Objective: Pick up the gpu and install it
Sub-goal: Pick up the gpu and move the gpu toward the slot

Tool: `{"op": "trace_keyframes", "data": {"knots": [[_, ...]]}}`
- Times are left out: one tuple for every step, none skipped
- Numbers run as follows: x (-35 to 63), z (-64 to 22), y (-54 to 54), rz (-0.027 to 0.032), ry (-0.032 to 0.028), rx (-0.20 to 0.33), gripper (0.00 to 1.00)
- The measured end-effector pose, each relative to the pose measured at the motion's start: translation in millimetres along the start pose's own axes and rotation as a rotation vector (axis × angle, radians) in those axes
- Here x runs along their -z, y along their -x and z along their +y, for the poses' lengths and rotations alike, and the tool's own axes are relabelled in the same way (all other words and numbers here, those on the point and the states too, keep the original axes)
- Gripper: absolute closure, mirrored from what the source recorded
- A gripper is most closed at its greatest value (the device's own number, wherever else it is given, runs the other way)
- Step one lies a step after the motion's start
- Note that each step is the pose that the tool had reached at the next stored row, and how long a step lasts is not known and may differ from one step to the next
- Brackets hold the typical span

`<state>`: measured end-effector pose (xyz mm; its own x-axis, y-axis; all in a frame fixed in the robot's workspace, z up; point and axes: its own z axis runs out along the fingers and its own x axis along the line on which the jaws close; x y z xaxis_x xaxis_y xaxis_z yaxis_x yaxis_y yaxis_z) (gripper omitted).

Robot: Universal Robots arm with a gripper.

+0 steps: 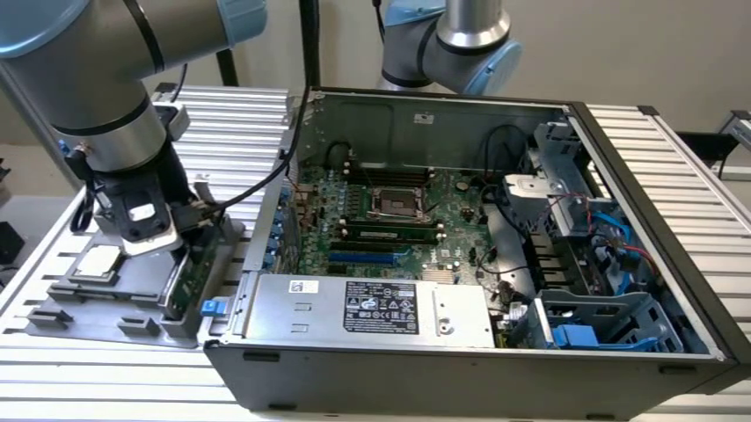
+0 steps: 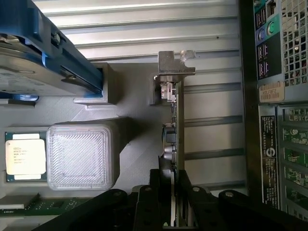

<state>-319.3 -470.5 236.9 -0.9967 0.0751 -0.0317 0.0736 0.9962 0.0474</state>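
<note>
Tray (image 1: 70, 303) set on slatted table (image 1: 94, 378) at exterior view's left; open computer case (image 1: 470, 378) placed just beside it, at right. CPU chip (image 1: 97, 262) laid flat in tray. gpu (image 2: 177, 120) stood on edge at tray side nearest case, gripper (image 2: 175, 175) set astride it. Inside case, motherboard (image 1: 388, 211) mounted on floor, power supply (image 1: 364, 308) fitted in front.

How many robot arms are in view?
2. The near arm stands at the exterior view's left over the grey tray; the far arm behind the open computer case.
</note>
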Motion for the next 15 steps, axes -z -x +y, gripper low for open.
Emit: {"op": "trace_keyframes", "data": {"knots": [[0.0,0.0,0.0,0.0005,0.0003,0.011,0.74],[0.0,0.0,0.0,0.0011,0.0007,0.022,0.74],[0.0,0.0,0.0,0.0017,0.001,0.031,0.74],[0.0,0.0,-0.1,0.0022,0.0013,0.041,0.74],[0.0,0.0,0.0,0.0026,0.0016,0.051,0.74],[0.0,0.0,0.0,0.003,0.002,0.061,0.74],[0.1,0.0,0.0,0.0035,0.0022,0.071,0.74],[0.1,0.0,0.0,0.0042,0.0026,0.084,0.74],[0.1,0.0,0.0,0.0043,0.0027,0.088,0.74],[0.1,0.0,0.0,0.0044,0.0027,0.088,0.74],[0.1,0.0,0.0,0.0044,0.0028,0.088,0.74],[0.1,0.0,0.0,0.0044,0.0028,0.088,0.74],[0.1,0.0,0.0,0.0044,0.0027,0.088,0.74],[0.0,0.0,0.0,0.0044,0.0028,0.088,0.74],[0.0,0.0,0.0,0.0044,0.0028,0.088,0.74]]}}
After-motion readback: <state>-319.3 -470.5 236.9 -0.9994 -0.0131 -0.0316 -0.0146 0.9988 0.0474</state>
